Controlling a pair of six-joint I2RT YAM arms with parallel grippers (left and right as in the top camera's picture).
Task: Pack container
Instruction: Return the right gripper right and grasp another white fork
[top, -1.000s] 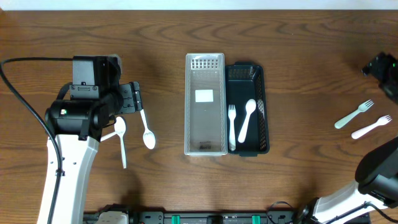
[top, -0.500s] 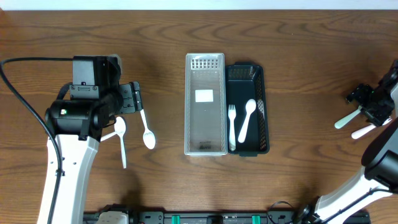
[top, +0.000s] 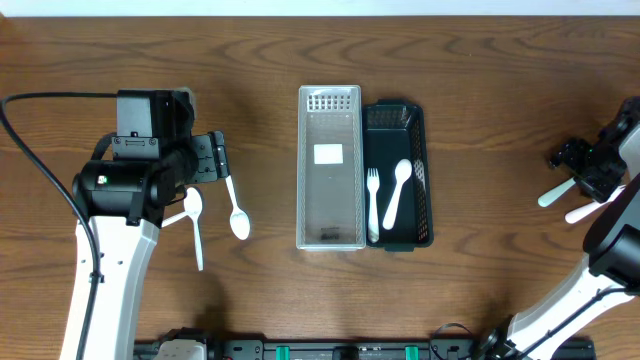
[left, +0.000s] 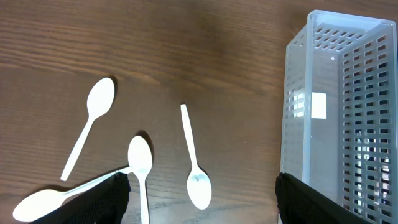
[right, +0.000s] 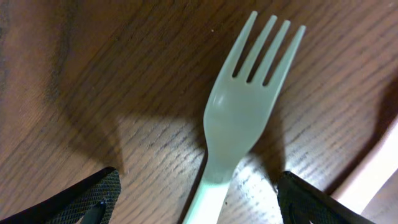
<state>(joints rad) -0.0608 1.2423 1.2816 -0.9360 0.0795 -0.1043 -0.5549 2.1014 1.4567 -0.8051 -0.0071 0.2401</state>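
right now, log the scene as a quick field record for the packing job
clear container: mid table, no cutlery inside
black basket: against the clear container's right side, holds white fork and white spoon
loose spoons: four, white, on the table left of the clear container
green fork: flat on the table, far right
pink fork: beside the green fork
left gripper: open, above the loose spoons
right gripper: open, fingers either side of the green fork

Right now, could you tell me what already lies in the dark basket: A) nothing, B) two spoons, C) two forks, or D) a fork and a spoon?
D: a white fork and a white spoon lie side by side inside the basket.
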